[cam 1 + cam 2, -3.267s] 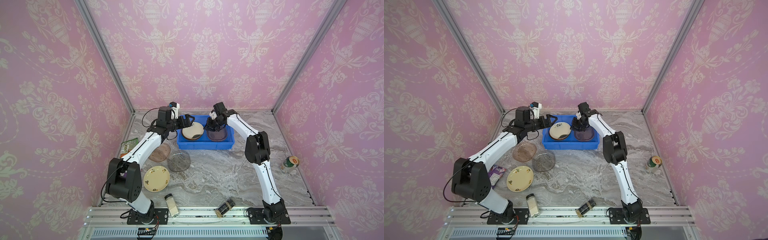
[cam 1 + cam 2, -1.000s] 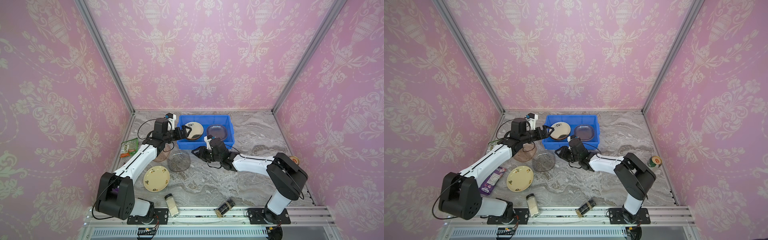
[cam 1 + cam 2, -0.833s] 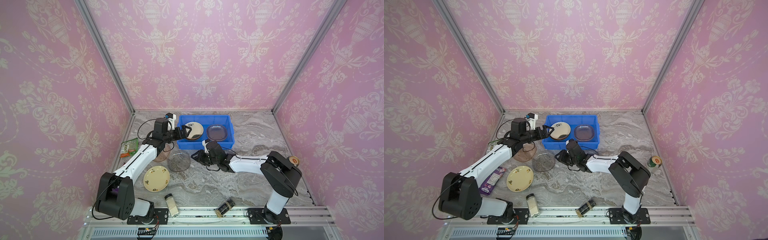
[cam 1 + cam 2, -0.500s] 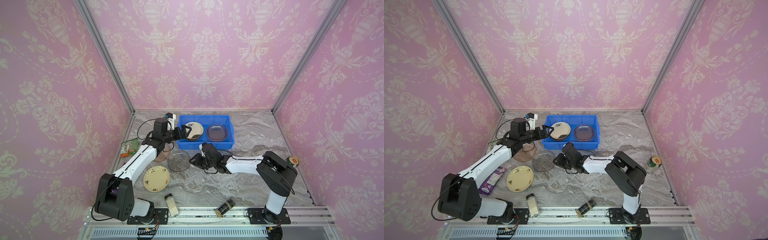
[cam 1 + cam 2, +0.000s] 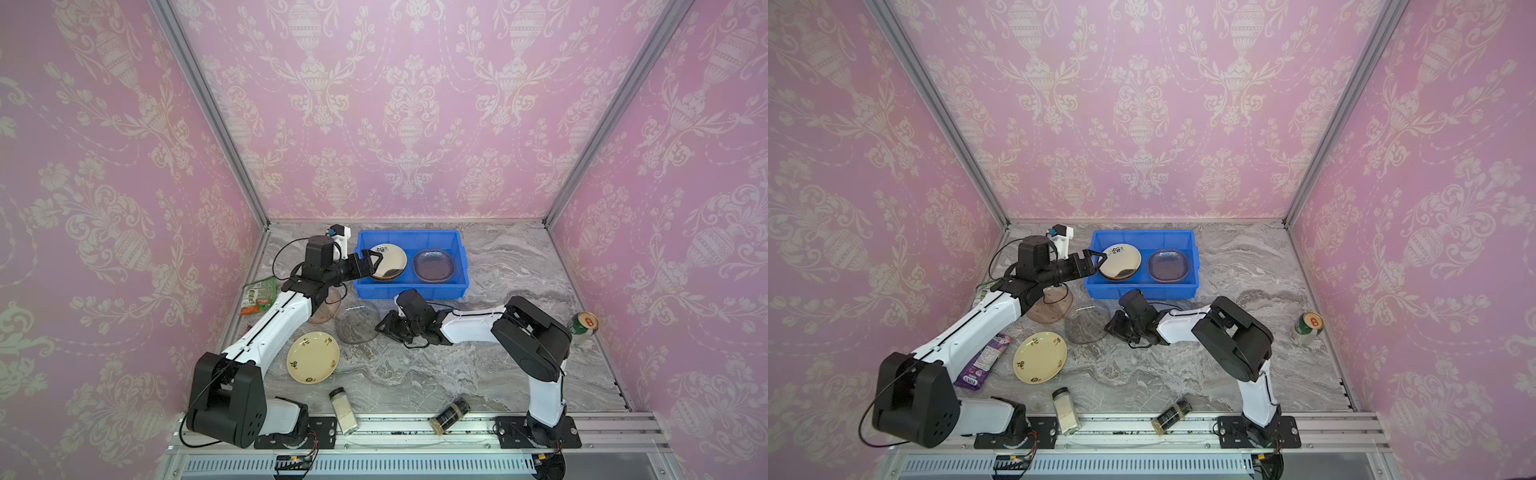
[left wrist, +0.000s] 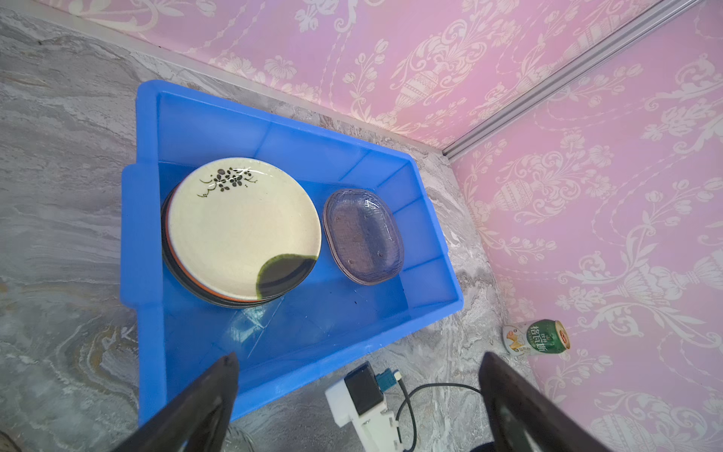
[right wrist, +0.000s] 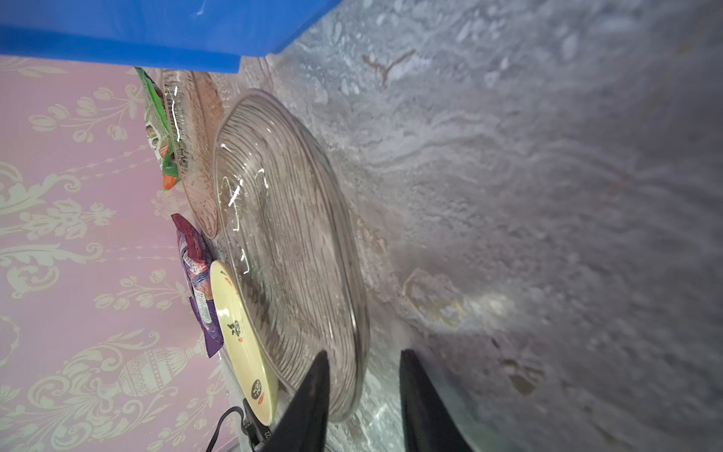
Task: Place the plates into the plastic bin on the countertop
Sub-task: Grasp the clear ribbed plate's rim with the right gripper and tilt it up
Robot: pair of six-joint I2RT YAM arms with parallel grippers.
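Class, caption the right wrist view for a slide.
Right hand straddles the rim of the clear glass plate on the marble countertop.

We see a bright blue rectangular plastic bin (image 5: 409, 289) on the grey veined marble-look countertop (image 5: 498, 374), holding a cream round plate with a dark motif (image 5: 390, 259) and a translucent purplish oval glass dish (image 5: 434, 266) side by side. The left gripper (image 5: 373, 265) hovers at the bin's left end, jaws spread; the right gripper (image 5: 384, 327) sits low at the rim of a clear grey round glass plate (image 5: 355, 322).

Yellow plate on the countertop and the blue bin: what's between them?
The clear glass plate lies on the countertop between the yellow plate and the blue bin; both top views show it.
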